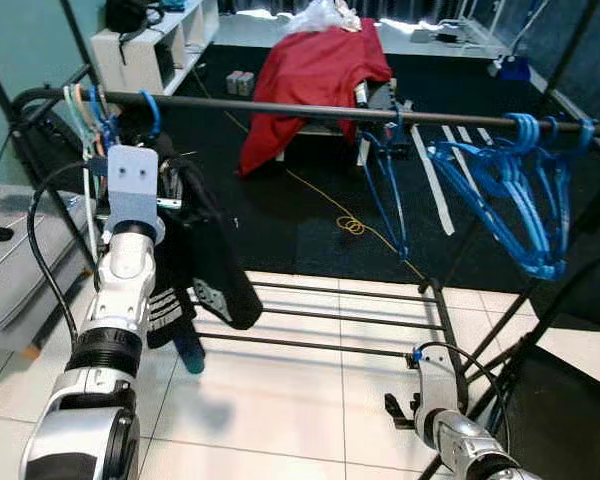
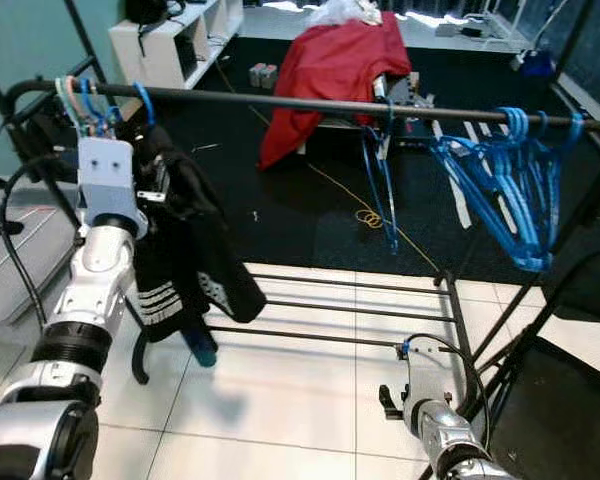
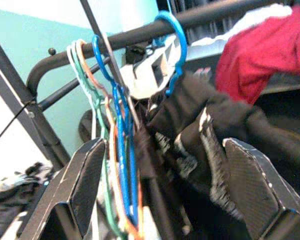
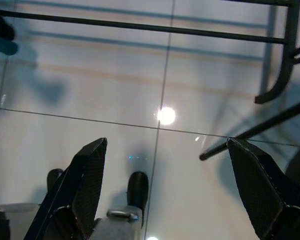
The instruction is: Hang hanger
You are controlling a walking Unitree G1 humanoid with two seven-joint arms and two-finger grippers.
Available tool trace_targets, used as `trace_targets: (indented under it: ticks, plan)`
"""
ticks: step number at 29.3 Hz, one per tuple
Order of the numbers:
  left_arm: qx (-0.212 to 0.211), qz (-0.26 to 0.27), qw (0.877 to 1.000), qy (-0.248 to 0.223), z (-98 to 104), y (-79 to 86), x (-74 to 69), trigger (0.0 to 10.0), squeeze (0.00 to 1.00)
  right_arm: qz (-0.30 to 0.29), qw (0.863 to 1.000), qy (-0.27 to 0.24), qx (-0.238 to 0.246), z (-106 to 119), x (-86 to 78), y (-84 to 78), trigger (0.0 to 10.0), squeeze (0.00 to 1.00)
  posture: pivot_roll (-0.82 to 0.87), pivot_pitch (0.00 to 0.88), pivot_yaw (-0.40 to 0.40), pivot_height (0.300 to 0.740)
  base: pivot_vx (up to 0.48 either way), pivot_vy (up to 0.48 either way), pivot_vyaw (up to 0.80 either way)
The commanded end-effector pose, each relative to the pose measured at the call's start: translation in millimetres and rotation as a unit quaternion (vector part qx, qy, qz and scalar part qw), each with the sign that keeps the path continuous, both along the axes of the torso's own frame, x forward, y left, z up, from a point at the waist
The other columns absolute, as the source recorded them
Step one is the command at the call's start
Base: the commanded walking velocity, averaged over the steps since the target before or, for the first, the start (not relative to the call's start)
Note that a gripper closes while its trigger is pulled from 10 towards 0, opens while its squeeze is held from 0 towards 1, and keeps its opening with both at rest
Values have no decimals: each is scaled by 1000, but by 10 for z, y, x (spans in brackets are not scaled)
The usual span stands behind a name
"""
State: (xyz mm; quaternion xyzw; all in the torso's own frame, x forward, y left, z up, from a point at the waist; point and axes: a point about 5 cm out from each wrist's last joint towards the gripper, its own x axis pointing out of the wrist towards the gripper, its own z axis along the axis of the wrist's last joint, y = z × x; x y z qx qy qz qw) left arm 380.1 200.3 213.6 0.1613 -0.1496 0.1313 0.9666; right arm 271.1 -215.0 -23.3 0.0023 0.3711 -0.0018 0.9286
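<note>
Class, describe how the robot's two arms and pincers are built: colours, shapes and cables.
Both arms are silver metal with black ribbed joints. The left arm ends in a pale blue-grey wrist plate with two screw holes, and a black cable loops beside it. Each pincer has two long, black, textured fingers.

black garment (image 1: 205, 245) on rail (image 1: 310, 108), blue hangers (image 1: 510, 190)

Illumination is even and moderately bright in both head views, with daylight entering at the far end of the room. Focus is acceptable centrally, with mild softness and slight bowing of straight lines near the edges. The floor tiles (image 1: 310, 400) carry faint, diffuse shadows. The left wrist view is motion-blurred and soft throughout. The right wrist view shows a round glare spot (image 4: 165, 115) on glossy tile, with soft shadow bands.
</note>
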Motion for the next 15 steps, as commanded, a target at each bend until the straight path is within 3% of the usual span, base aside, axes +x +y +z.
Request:
trace_targets:
  ticks: [1,3,5,7,8,12,15]
  plan:
    - [-3,-3,1000,17,-76,-49,3,10000,0,-5,1000,7,0,-40,-50,-9,10000,0,-70,70,1,740,0,0,0]
    - [-28,-15,999,19,-90,-132,34,10000,0,-4,1000,8,0,-44,-55,-9,10000,0,-70,67,0,740,0,0,0]
    - [-28,-15,999,19,-90,-132,34,10000,0,-4,1000,8,0,-44,-55,-9,10000,0,-70,67,0,740,0,0,0]
    - [-72,-35,997,15,-58,-243,74,10000,0,-4,1000,8,-1,-45,-57,-9,10000,0,-70,67,0,740,0,0,0]
    - [-72,-35,997,15,-58,-243,74,10000,0,-4,1000,8,-1,-45,-57,-9,10000,0,-70,67,0,740,0,0,0]
    - [-166,-71,983,7,69,-517,112,10000,0,-3,1000,9,-1,-44,-55,-12,10000,0,-66,83,1,740,0,0,0]
    - [-159,-82,984,8,114,-667,110,10000,0,-3,1000,8,-1,-39,-49,-9,10000,0,-70,81,2,740,0,0,0]
